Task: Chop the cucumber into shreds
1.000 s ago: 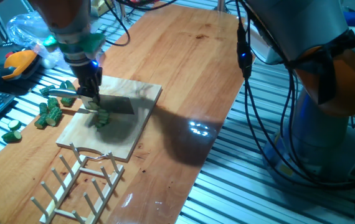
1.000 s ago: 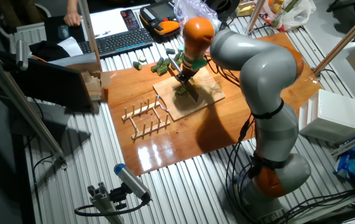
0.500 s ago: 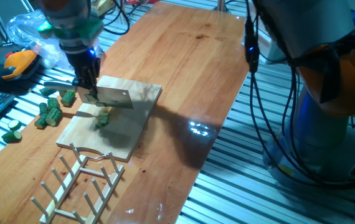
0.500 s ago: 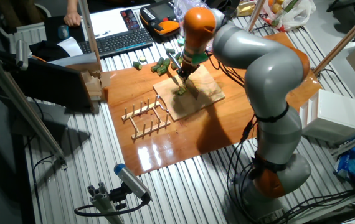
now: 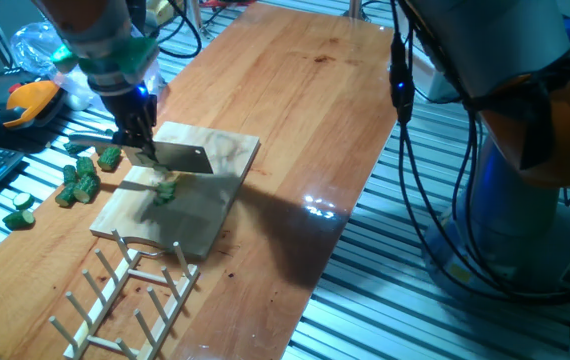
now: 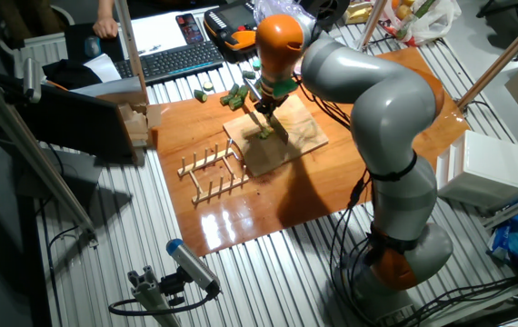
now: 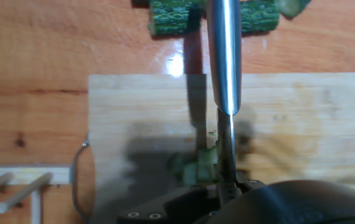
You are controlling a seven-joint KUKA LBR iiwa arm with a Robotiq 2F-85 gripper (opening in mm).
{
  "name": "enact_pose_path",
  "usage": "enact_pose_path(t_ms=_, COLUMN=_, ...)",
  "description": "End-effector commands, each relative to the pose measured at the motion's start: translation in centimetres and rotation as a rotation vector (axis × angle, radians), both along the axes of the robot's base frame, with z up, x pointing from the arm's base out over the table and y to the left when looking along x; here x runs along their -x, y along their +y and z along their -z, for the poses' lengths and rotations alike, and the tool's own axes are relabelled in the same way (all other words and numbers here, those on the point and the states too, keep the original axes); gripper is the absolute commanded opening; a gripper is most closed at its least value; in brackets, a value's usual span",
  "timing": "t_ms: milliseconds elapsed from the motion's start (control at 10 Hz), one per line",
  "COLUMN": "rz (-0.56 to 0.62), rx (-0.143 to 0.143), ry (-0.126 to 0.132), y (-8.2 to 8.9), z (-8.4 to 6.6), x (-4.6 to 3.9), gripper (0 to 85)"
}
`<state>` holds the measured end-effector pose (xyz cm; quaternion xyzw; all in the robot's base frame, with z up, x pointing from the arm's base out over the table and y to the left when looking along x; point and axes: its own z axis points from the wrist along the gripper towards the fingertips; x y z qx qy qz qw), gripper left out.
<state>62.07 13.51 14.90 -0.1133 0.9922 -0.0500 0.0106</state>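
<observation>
One knife (image 5: 180, 156) in hand (image 5: 143, 152); one shreds (image 5: 166, 189) cluster on board (image 5: 200, 215)

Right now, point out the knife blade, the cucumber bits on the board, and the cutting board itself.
knife blade (image 5: 183, 157), one fixed view, flat side of the blade.
cucumber bits (image 5: 166, 189), one fixed view, middle of the small green cluster.
cutting board (image 5: 230, 152), one fixed view, bare corner past the blade.

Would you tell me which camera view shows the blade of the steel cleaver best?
One fixed view shows the flat rectangular blade of the steel cleaver side-on, raised above the pale wooden cutting board. The hand view shows only its thin spine edge-on. The other fixed view shows it small, under the claw.
</observation>
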Motion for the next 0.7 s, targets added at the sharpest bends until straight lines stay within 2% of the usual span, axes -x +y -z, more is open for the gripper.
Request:
enact_pose_path(t_ms=0, rz=-0.004, rx=0.087, ry=-0.017, y=-0.2, z=0.1, x=-0.03, gripper=0.0)
enact_pose_path(t_ms=100, rz=-0.005, rx=0.066, ry=-0.015, y=-0.4, z=0.6, x=-0.11, gripper=0.0)
enact_pose_path(t_ms=200, rz=-0.008, rx=0.061, ry=-0.017, y=-0.6, z=1.3, x=-0.31, gripper=0.0)
enact_pose_path(t_ms=300, rz=-0.009, rx=0.044, ry=-0.02, y=-0.7, z=2.1, x=-0.48, gripper=0.0)
enact_pose_path(t_ms=600, rz=-0.004, rx=0.027, ry=-0.034, y=-0.2, z=4.1, x=-0.54, gripper=0.0)
